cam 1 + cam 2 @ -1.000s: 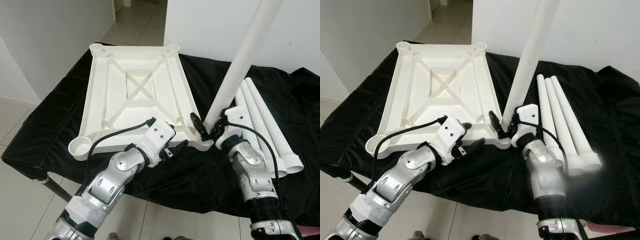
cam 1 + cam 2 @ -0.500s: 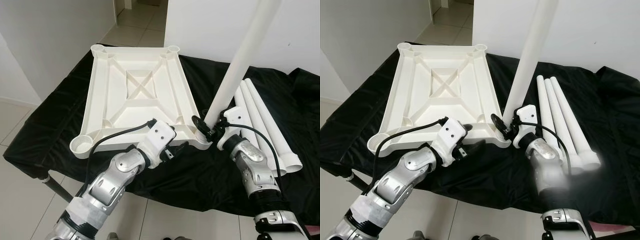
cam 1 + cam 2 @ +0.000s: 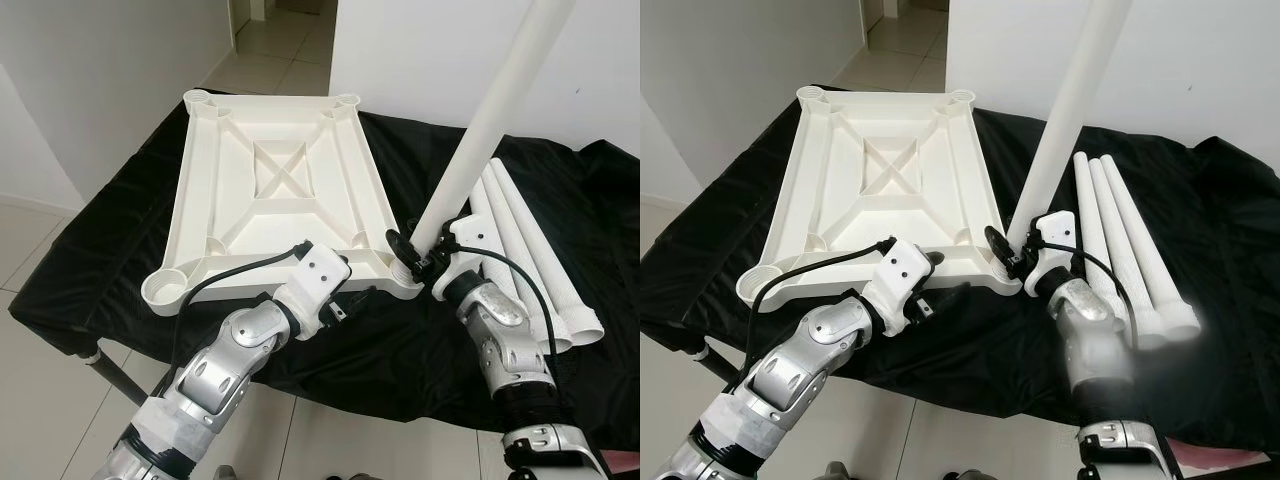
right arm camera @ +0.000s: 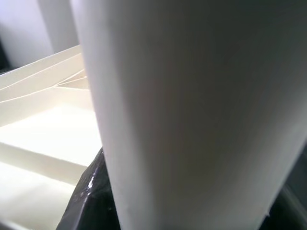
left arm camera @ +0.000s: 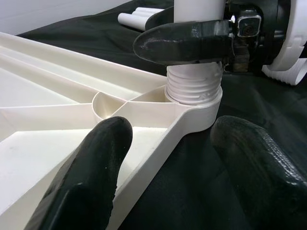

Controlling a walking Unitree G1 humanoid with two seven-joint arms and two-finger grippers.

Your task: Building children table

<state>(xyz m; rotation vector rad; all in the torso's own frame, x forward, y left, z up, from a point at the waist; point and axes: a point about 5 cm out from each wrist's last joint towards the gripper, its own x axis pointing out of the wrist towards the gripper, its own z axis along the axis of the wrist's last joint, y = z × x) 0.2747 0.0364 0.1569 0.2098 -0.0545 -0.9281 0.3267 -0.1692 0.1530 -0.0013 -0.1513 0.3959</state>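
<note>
The white table top (image 3: 270,190) lies upside down on a black-draped table. A white leg (image 3: 480,130) stands slanted in its near right corner socket (image 5: 201,103), threaded end (image 5: 194,86) partly showing above the socket. My right gripper (image 3: 413,250) is shut on the leg just above the socket; the leg (image 4: 192,120) looms close in the right wrist view. My left gripper (image 3: 355,298) is open at the top's near rim beside that corner, one finger (image 5: 91,177) over the ribbed inside, the other (image 5: 259,163) over the cloth.
Three more white legs (image 3: 530,250) lie side by side on the black cloth (image 3: 110,220) to the right of the table top. Tiled floor (image 3: 40,370) lies below the near edge, and white walls stand behind and to the left.
The leg's top has leaned slightly further right in my right gripper. My left gripper has stayed in much the same place at the near rim.
</note>
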